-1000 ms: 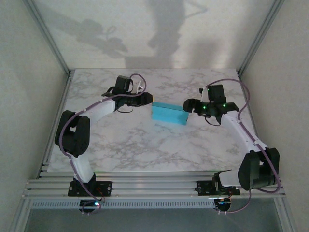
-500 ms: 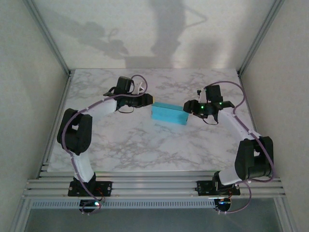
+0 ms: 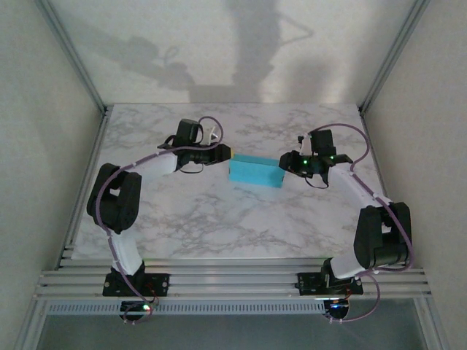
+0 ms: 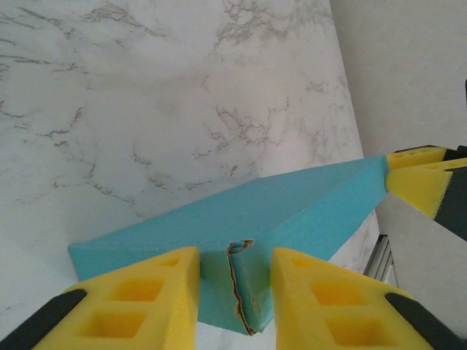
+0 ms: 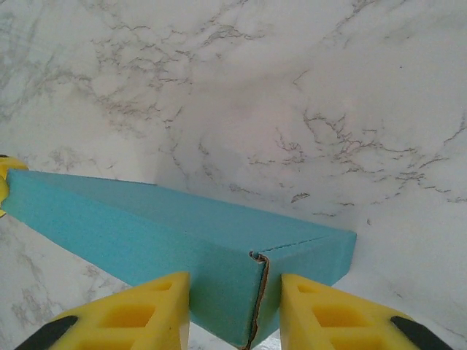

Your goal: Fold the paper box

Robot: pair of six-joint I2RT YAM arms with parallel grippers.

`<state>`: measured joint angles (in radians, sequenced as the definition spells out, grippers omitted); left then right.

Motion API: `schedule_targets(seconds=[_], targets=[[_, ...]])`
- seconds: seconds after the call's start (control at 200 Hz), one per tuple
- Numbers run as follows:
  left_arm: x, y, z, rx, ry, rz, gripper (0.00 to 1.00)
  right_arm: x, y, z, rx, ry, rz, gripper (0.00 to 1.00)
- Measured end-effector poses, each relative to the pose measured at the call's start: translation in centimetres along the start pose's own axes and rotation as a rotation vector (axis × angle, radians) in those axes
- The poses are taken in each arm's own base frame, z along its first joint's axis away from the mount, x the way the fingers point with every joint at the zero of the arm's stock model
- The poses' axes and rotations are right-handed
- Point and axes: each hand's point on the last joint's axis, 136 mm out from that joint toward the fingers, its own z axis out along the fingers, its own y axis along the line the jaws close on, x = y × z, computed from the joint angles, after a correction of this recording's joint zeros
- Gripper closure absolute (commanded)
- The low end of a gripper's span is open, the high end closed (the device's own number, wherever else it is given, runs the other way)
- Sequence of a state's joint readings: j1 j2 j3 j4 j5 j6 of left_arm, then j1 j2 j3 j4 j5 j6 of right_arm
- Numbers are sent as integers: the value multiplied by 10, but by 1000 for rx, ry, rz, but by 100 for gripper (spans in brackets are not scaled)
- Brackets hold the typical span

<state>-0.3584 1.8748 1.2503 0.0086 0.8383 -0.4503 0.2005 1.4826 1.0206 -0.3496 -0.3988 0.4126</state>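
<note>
Here the paper box (image 3: pixel 255 171) stands closed on one long narrow side, turquoise side out, directly between the two sets of fingers, one short end toward each. Seen from the left wrist, the box (image 4: pixel 292 211) runs away from the left fingers (image 4: pixel 146 292), and its near end face shows in the gap between them. A ragged vertical seam (image 4: pixel 237 284) on that face sits about midway between the two yellow pads. The left fingers are apart. The end face reaches past the gap on one side at least, so they are not clamped around it, and whether their tips press on it cannot be told. At the box's far end the right fingers (image 4: pixel 416 179) meet its corner.

From the right wrist it is much the same. The box (image 5: pixel 146 226) stretches away from the right fingers (image 5: pixel 139 306), which are also apart, and a dark seam (image 5: pixel 259 292) in the near end stands in the gap between them. A yellow tip of the left fingers (image 5: pixel 4 175) shows at the far end.

The box rests on a white marble-patterned surface (image 3: pixel 219 219). From above, the left arm (image 3: pixel 146 168) and right arm (image 3: pixel 365 193) curve inward, bringing the fingers to the box's ends from opposite sides.
</note>
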Motion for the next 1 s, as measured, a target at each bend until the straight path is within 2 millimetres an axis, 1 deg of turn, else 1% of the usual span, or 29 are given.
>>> schedule_targets(seconds=[0.115, 0.355, 0.425, 0.516, 0.571, 0.671, 0.691, 0.716, 0.746, 0.811, 0.826, 0.831, 0.841, 0.856, 0.866, 0.976, 0.996], targets=[[4, -1, -3, 6, -7, -3, 71, 2, 0, -1, -10, -9, -5, 67], [24, -8, -12, 21, -15, -12, 72, 17, 2, -9, -50, -31, -11, 67], [28, -10, -14, 22, -21, -11, 72, 23, 2, -12, -63, -37, -11, 62], [38, -13, -15, 25, -23, -10, 69, 33, 1, -15, -73, -36, -3, 51], [46, -16, -15, 28, -15, -13, 63, 42, 0, -16, -79, -28, -4, 44], [61, -22, -18, 30, -6, -17, 48, 53, -2, -22, -81, -29, -2, 34], [64, -22, -19, 28, -6, -24, 43, 55, -1, -24, -82, -31, -3, 33], [66, -23, -21, 25, -8, -18, 38, 56, -1, -27, -84, -36, -3, 31], [68, -24, -24, 22, -13, -18, 30, 57, 0, -30, -85, -42, -6, 29], [68, -26, -30, 12, -33, -18, 19, 56, 3, -37, -86, -61, -12, 25], [68, -27, -32, 10, -38, -22, 14, 56, 4, -39, -85, -65, -14, 24], [68, -26, -32, 8, -40, -24, 14, 56, 4, -39, -86, -66, -17, 24], [67, -27, -33, 7, -43, -20, 10, 55, 4, -40, -87, -68, -17, 23], [67, -28, -34, 7, -47, -16, 7, 55, 5, -42, -88, -71, -14, 22], [67, -28, -35, 3, -52, -23, 2, 55, 5, -42, -87, -73, -17, 21], [63, -30, -41, -13, -76, -15, 1, 57, 5, -46, -81, -72, -4, 2], [63, -30, -42, -16, -78, -16, 1, 58, 4, -46, -80, -67, -6, 1]])
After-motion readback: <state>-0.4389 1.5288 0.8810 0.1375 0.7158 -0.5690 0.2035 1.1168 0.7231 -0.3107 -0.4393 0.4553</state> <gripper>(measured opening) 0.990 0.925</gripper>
